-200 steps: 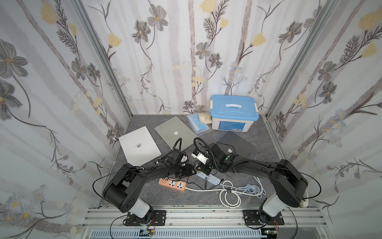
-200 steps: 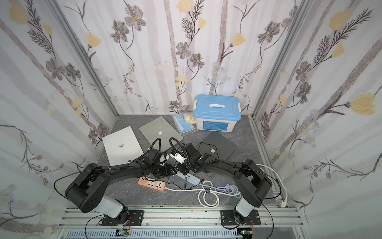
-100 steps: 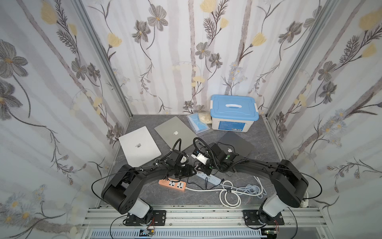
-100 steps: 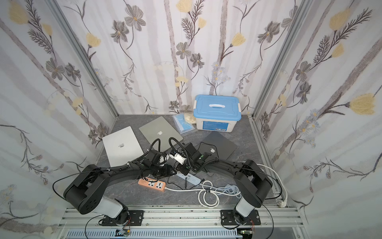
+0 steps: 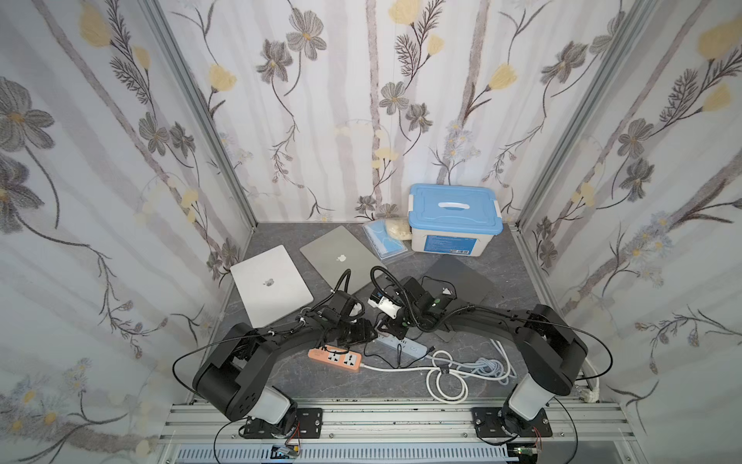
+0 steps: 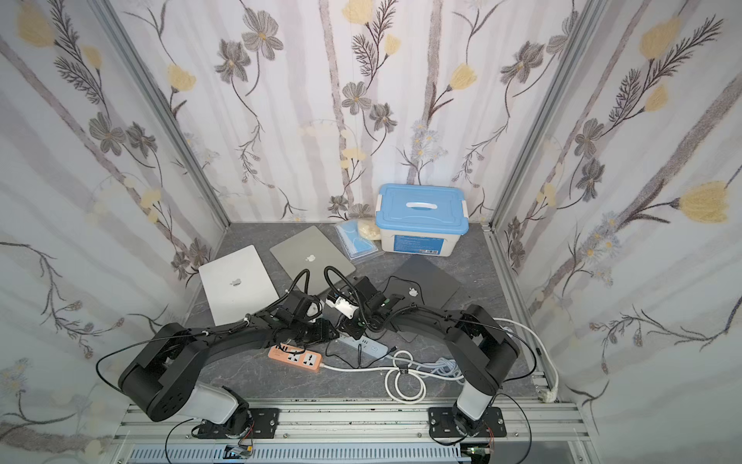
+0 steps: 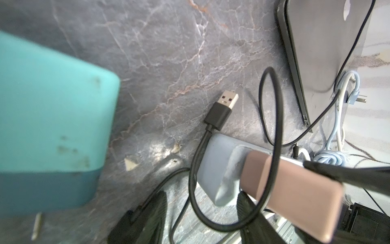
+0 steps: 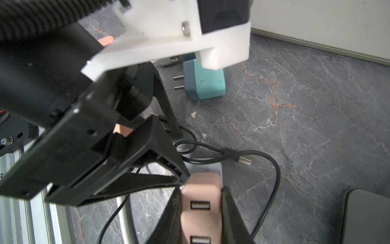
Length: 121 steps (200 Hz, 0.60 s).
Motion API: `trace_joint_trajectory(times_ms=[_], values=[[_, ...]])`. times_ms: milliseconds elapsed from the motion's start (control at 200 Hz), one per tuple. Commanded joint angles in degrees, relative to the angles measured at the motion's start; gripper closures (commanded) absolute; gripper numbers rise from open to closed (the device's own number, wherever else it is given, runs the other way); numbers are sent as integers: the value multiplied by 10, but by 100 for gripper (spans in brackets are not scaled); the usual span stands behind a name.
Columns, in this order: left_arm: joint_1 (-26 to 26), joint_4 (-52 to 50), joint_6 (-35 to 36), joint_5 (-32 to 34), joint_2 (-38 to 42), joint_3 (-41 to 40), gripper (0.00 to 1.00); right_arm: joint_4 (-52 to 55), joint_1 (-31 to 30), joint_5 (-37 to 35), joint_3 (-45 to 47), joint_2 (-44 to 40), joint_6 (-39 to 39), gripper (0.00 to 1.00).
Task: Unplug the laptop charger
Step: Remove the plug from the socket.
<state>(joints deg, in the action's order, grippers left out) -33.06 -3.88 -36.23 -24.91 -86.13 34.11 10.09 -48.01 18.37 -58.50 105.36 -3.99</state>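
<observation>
The dark marbled table [image 5: 516,261] fills the floor of the cell. Taking the back wall as 12 o'clock in both top views, a silver laptop [image 5: 273,287] lies closed at 10 o'clock, a grey laptop [image 5: 341,257] at 11 and a dark laptop [image 5: 461,277] at 2. A blue-lidded storage box [image 5: 453,219] stands at 1 o'clock against the wall.

Both arms reach in to the middle of the table. An orange power strip [image 5: 335,357] lies at 7 o'clock. A grey-blue power strip [image 5: 405,344] lies just beside it at 6 o'clock, with loose coils of white cable [image 5: 447,377] at 5.

The pink charger [image 8: 199,219], with its two USB ports facing up, stands on the near end of the grey-blue strip, its base flush against the strip's face. The right gripper [image 8: 200,191] is clamped on it, one black finger pressed to each side. The left gripper [image 7: 201,195] sits just beside it with its jaws apart, straddling the strip's end without clasping it.

A teal charger [image 8: 207,84] lies on the table nearby with its prongs bare. A black USB plug [image 7: 224,103] lies loose between it and the strip.
</observation>
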Motion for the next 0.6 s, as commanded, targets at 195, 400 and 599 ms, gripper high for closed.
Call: trace_joint_trajectory(times_ms=[195, 400, 599], values=[[-1, -111, 8, 128, -21, -12, 43, -14, -8, 97, 5, -33, -8, 91], [-6, -129, 19, 133, -12, -12, 43, -8, -8, 90, -8, -18, -2, 91], [-7, -134, 19, 130, 2, -19, 43, -18, -8, 69, -10, -10, 10, 91]])
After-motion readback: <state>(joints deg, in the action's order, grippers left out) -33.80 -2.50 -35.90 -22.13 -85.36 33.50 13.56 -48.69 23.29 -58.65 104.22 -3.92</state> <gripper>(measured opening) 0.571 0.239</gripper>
